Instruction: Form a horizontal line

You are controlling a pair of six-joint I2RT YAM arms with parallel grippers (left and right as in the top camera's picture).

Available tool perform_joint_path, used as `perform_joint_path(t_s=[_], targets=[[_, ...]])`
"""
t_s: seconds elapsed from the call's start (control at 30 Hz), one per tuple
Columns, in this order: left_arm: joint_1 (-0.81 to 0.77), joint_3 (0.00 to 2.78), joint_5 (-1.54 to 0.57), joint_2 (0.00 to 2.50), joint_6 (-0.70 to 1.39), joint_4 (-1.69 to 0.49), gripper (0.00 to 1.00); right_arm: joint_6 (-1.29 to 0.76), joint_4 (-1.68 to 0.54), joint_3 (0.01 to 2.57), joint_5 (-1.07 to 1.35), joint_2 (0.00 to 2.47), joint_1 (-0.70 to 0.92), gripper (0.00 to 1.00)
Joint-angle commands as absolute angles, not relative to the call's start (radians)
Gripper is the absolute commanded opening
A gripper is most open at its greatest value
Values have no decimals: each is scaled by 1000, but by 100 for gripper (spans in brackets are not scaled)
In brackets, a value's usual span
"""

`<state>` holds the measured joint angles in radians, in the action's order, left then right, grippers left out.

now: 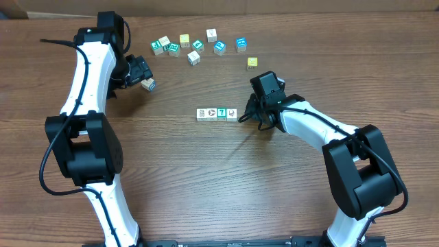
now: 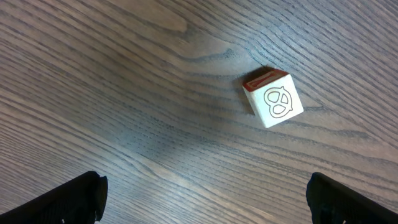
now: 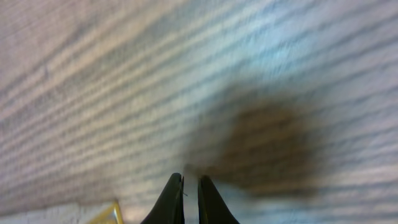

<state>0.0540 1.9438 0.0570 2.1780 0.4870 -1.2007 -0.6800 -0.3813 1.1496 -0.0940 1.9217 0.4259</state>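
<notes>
The horizontal line (image 1: 217, 114) is a short row of four small cubes mid-table, three white-faced and one teal. My right gripper (image 1: 245, 112) sits low, just off the row's right end, shut with nothing between its fingers. In the right wrist view its gripper (image 3: 191, 186) shows two dark tips almost touching over blurred wood, and a yellowish cube corner (image 3: 109, 214) shows at the bottom left. My left gripper (image 1: 144, 77) hovers at the far left, wide open. In the left wrist view its fingers (image 2: 74, 199) are spread far apart, with a white cube printed with a pretzel (image 2: 273, 99) beyond them, untouched.
Several loose cubes (image 1: 197, 45) lie scattered along the back of the table, with a plain yellow cube (image 1: 252, 63) nearer the right arm. The pretzel cube (image 1: 147, 85) lies by the left gripper. The wooden tabletop (image 1: 206, 178) stretches toward the front.
</notes>
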Motion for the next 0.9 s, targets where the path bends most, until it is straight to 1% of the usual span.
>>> perform_joint_path(t_s=[0.0, 0.07, 0.13, 0.23, 0.3, 0.33, 0.43, 0.47, 0.53, 0.57, 0.87], targets=[[45, 1959, 62, 2188, 478, -1199, 100, -675, -357, 1151, -202, 1887, 419, 6], [45, 1959, 62, 2188, 478, -1199, 100, -653, -341, 1151, -230, 1889, 416, 6], [45, 1959, 62, 2188, 478, -1199, 100, -653, -334, 1151, -255, 1892, 416, 10], [45, 1959, 62, 2188, 478, -1199, 100, -654, -326, 1151, -290, 1899, 416, 18], [45, 1959, 62, 2188, 478, -1199, 100, -654, -320, 1151, -318, 1908, 416, 29], [45, 1959, 62, 2188, 478, -1199, 100, -654, -317, 1151, -325, 1912, 416, 39], [45, 1959, 62, 2188, 478, -1199, 100, -654, -305, 1151, -343, 1926, 416, 74], [45, 1959, 62, 2188, 478, -1199, 100, -654, -304, 1151, -349, 1927, 416, 84], [45, 1959, 62, 2188, 478, -1199, 100, -653, -304, 1151, -369, 1927, 416, 98], [45, 1959, 62, 2188, 478, -1200, 100, -654, -307, 1151, -384, 1927, 416, 100], [45, 1959, 62, 2188, 478, -1199, 100, -654, -315, 1151, -418, 1927, 416, 100]])
